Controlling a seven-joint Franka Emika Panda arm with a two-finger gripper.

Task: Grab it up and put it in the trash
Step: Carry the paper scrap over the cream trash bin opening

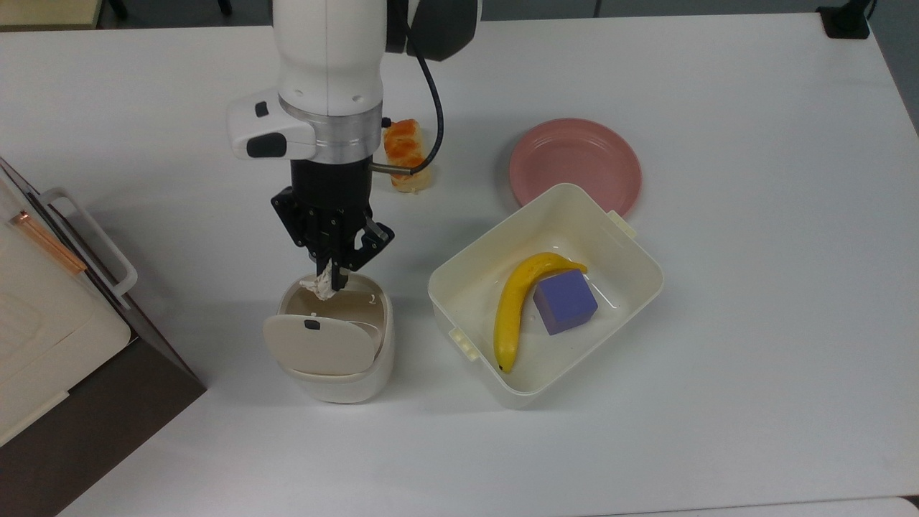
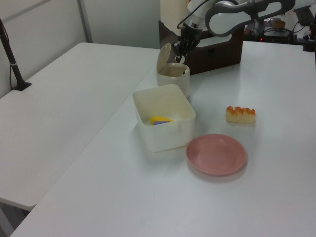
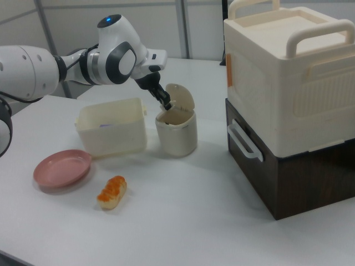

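My gripper (image 1: 332,276) is shut on a small crumpled off-white paper wad (image 1: 322,286), holding it right over the far rim of the trash bin's opening. The trash (image 1: 337,345) is a small cream rounded bin with its flap lid (image 1: 316,345) swung open. In the left view the gripper (image 2: 179,55) hangs just above the bin (image 2: 174,78). From the right view the gripper (image 3: 165,103) sits at the bin's mouth (image 3: 176,132), beside the raised lid.
A cream rectangular tub (image 1: 624,287) with a banana (image 1: 518,301) and a purple cube (image 1: 565,301) stands to the top view's right of the bin. A pink plate (image 1: 574,162) and orange-glazed bread (image 1: 406,147) lie beyond. A brown-and-cream box (image 1: 50,345) fills the top view's left edge.
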